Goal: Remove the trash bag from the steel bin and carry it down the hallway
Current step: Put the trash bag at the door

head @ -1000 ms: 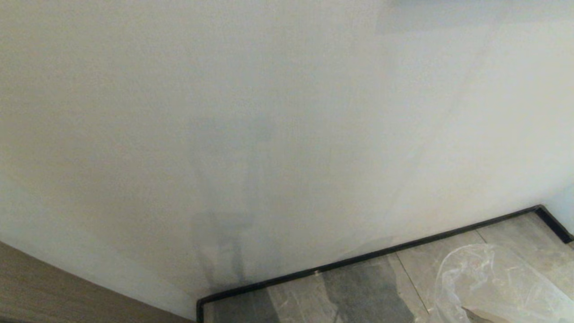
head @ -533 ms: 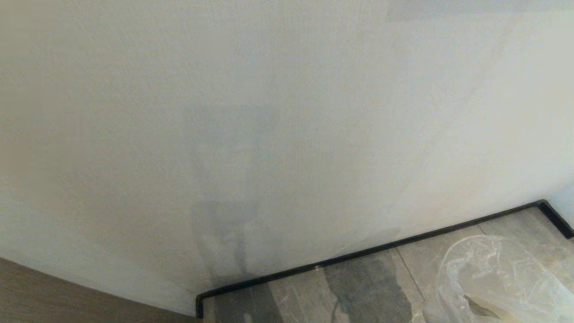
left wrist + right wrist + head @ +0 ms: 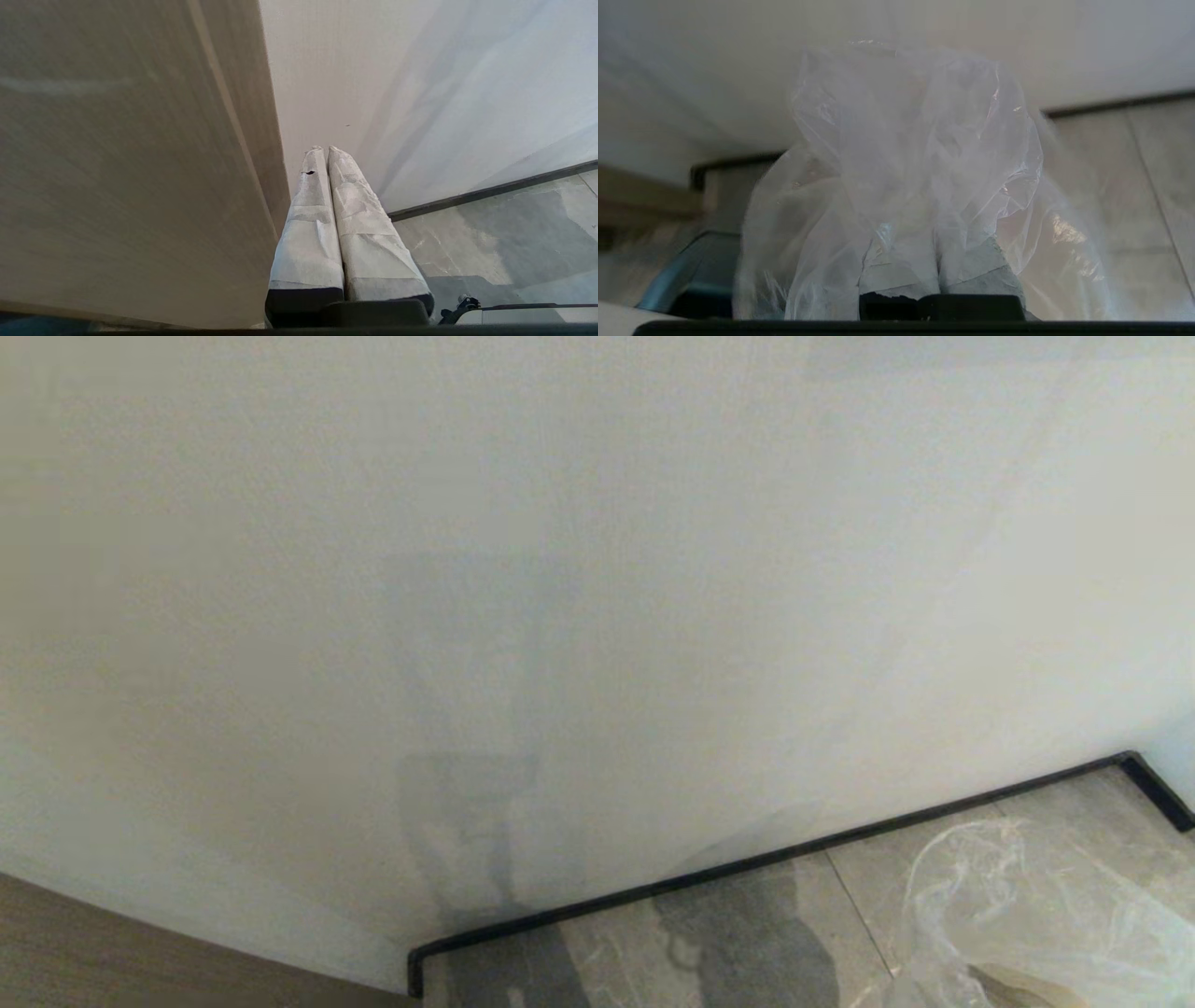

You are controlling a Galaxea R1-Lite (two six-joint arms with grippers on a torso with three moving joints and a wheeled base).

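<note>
The right gripper (image 3: 941,261) pinches the clear trash bag (image 3: 920,154), whose crinkled folds hide its fingertips; in the head view the bag is cut off at the lower right above the marble-look floor (image 3: 747,943). The left gripper (image 3: 324,154) points at the white wall (image 3: 397,70), fingers pressed together and empty.

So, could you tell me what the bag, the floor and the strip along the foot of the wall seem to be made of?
The trash bag looks like thin clear plastic film: see-through, crinkled, with bright glints. The floor seems to be glossy stone-look tile, grey-beige and veined, with grout lines; whether real marble is unclear. The baseboard is a smooth black strip, material not discernible.
</note>
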